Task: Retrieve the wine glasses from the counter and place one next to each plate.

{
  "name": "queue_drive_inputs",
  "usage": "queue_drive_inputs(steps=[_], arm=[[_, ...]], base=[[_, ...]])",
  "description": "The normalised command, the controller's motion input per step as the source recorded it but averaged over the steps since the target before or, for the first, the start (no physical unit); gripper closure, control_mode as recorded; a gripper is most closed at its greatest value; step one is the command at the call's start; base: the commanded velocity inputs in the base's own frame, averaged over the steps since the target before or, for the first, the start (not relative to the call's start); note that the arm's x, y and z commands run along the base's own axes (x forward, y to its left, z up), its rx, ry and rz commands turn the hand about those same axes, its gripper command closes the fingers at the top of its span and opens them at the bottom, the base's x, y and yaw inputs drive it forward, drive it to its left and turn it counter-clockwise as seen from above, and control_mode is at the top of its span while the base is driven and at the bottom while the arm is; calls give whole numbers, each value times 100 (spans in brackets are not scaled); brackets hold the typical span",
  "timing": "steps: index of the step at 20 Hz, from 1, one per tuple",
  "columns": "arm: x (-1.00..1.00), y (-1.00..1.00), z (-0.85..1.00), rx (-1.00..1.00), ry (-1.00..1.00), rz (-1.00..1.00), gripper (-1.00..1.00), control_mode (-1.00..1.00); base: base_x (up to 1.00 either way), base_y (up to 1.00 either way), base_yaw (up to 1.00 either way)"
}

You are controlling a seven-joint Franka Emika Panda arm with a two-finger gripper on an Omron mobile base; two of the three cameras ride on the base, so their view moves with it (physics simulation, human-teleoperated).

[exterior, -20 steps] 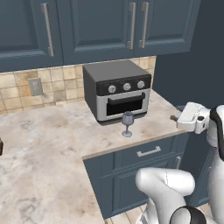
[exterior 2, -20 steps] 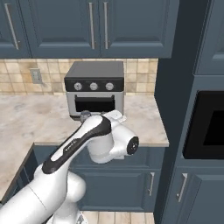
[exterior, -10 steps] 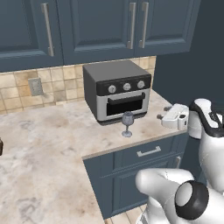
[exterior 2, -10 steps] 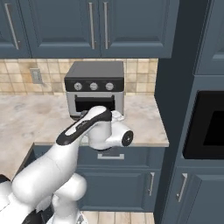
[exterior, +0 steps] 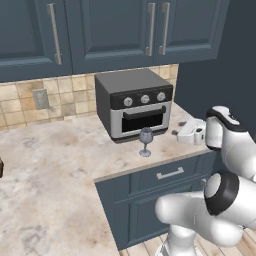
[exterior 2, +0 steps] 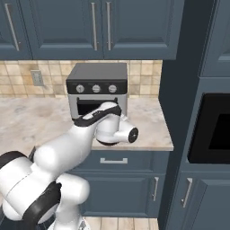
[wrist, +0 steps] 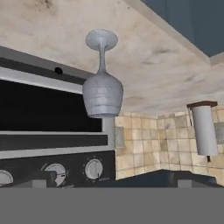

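The hand [exterior: 178, 133] hangs just above the counter [exterior: 60, 155], open and holding nothing, level with the front right corner of the toaster oven [exterior: 134, 102] and pointing toward it. A glass [exterior: 145, 141] stands upright on the counter just in front of the oven door, between the hand and the oven's middle, clear of the fingers. In the hand view, which is rolled over, the glass [wrist: 102, 76] appears upside down against the oven's dark door [wrist: 43, 111], with the oven knobs [wrist: 93, 169] below it and a paper towel roll [wrist: 204, 130] on its holder farther off along the tiled wall. Behind the oven runs a beige tile backsplash [exterior: 65, 95] with an outlet [exterior: 41, 99] to the oven's left, and dark blue cabinets [exterior: 107, 27] hang above it.
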Motion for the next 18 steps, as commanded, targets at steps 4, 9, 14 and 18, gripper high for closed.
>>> queue_drive_inputs(steps=[4, 9, 14, 18], arm=[[16, -1, -24, 0, -7, 23, -100, -100], [0, 0, -6, -1, -12, 21, -100, -100], [0, 14, -4, 0, -6, 12, -100, -100], [0, 24, -5, -1, -1, 6, -100, -100]], base=[[0, 0, 0], [0, 0, 0], [0, 0, 0], [0, 0, 0]])
